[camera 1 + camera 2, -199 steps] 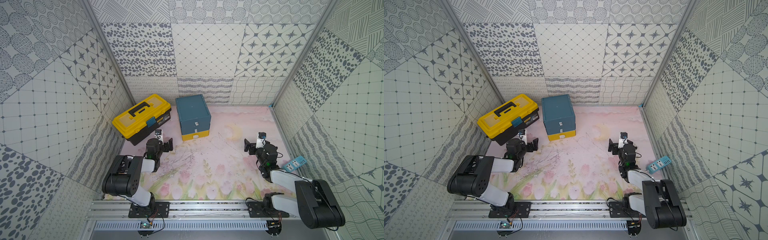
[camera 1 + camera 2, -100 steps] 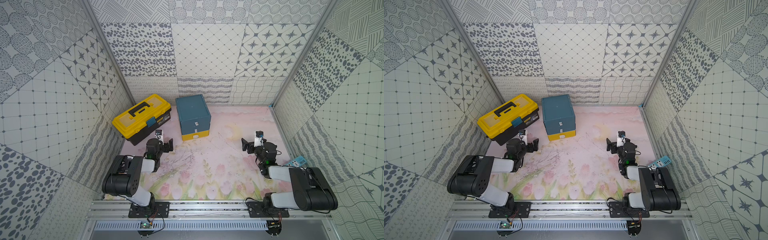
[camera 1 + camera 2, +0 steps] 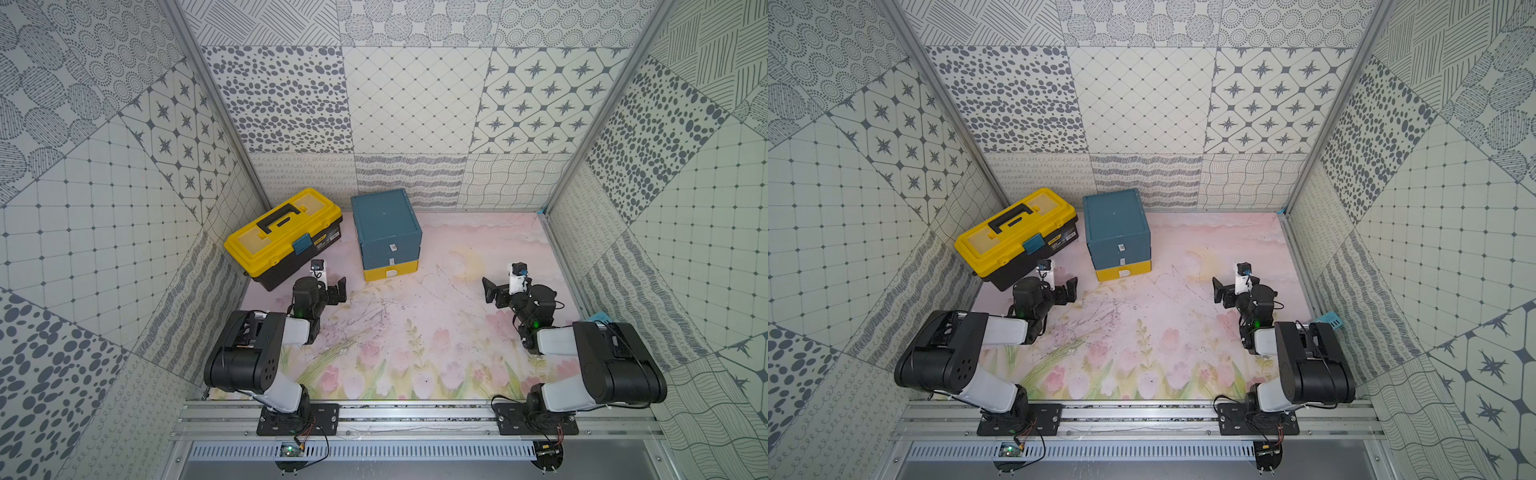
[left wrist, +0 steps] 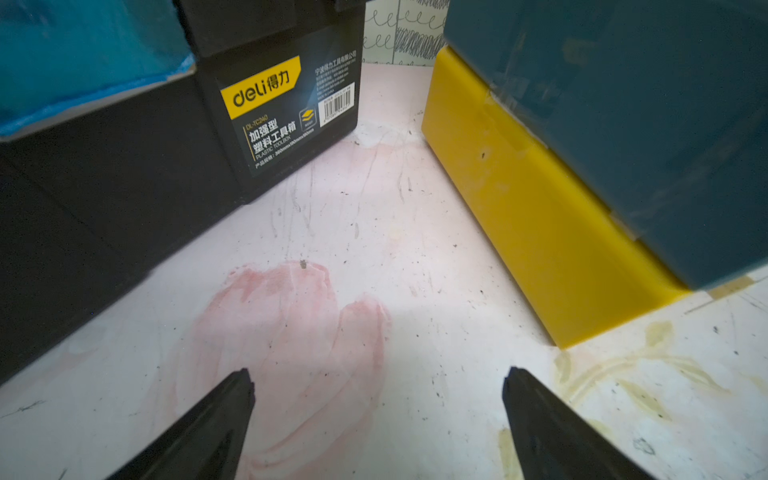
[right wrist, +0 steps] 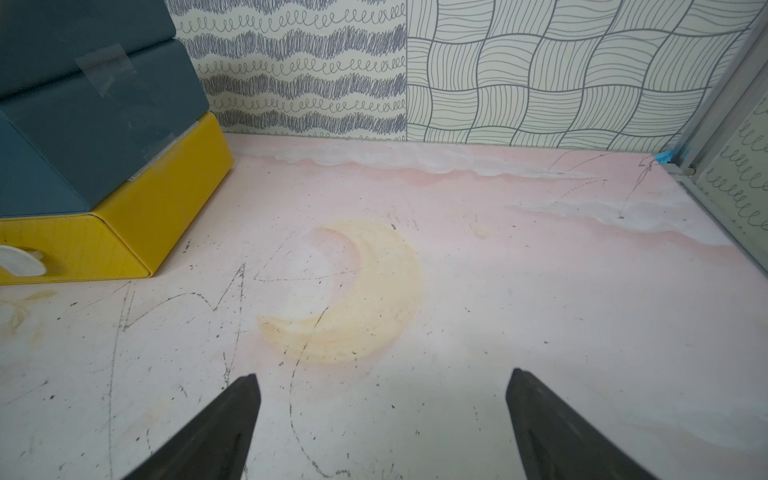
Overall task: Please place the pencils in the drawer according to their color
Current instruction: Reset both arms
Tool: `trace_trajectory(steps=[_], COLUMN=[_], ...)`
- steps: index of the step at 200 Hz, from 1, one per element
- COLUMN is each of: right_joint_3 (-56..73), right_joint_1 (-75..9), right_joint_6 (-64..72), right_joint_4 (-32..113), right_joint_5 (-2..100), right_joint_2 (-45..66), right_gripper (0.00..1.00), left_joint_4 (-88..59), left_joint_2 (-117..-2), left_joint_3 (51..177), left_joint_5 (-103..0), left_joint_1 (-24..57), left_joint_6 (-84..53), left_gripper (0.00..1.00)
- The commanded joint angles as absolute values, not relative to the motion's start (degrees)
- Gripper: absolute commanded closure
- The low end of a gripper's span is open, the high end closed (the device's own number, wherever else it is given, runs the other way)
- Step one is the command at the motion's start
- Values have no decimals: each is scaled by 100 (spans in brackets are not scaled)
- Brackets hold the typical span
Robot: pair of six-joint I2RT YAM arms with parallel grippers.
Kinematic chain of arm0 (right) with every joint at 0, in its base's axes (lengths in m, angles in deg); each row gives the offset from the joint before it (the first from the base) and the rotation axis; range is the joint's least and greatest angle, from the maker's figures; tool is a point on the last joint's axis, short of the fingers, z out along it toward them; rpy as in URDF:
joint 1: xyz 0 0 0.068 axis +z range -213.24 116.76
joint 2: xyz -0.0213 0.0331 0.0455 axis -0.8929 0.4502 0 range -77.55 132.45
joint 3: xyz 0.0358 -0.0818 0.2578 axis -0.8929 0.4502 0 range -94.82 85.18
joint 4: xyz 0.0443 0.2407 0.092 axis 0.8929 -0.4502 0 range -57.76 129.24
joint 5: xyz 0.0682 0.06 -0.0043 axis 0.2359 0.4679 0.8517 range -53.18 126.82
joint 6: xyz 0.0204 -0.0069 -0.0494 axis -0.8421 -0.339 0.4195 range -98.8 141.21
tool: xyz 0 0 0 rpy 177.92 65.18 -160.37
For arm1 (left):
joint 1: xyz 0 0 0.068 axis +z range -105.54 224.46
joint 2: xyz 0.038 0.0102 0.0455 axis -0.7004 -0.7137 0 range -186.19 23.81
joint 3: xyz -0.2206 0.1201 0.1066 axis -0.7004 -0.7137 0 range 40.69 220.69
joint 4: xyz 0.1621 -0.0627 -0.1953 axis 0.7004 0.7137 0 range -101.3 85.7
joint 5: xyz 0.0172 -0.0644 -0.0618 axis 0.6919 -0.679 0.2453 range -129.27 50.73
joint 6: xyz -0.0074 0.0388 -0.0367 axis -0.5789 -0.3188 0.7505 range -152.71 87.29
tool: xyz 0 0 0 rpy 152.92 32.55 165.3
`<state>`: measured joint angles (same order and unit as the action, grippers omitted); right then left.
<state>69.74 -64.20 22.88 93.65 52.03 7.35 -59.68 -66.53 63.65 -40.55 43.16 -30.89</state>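
Observation:
The pencils are out of view in every view. The drawer is a teal cabinet at the back of the mat, its lowest front yellow, and all three fronts look pushed in. My left gripper hovers low between the toolbox and the drawer, open and empty; the drawer's yellow base is close on one side. My right gripper stands open and empty over bare mat, to the right of the drawer.
A yellow-lidded black toolbox sits left of the drawer against the left wall. A small light-blue object lies at the right wall behind my right arm. Patterned walls close in three sides of the flowered mat.
My right arm has folded back, its elbow moving up and inward, and its gripper has drifted slightly left. The left arm has not moved. Both grippers stay open.

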Motion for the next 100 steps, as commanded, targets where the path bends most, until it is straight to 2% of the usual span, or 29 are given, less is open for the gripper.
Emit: trace_trajectory(steps=[1,18,64,100], right_joint_3=[6874,6929,6685,6199], right_joint_1=[-6439,-6443,-6448,-6402], right_joint_6=[2202,2148,2139,1906], right_joint_4=[9883,10218,9680,8797], right_joint_5=[5311,5276,5210,4392], right_joint_2=[982,1194,1135,1161], right_gripper=[2,2,2,2], left_joint_4=[-6068,-6072,-6065,-6070], left_joint_2=[-6684,-6680,-6681,-6677], left_joint_3=[6415,6418,6417,6417], left_joint_5=[-4116,-4121,-4121,-4121], left_joint_1=[4348,4343,4347,4348], left_joint_6=[-3060,-3056,-3055,-3060], left_gripper=[1,1,1,1])
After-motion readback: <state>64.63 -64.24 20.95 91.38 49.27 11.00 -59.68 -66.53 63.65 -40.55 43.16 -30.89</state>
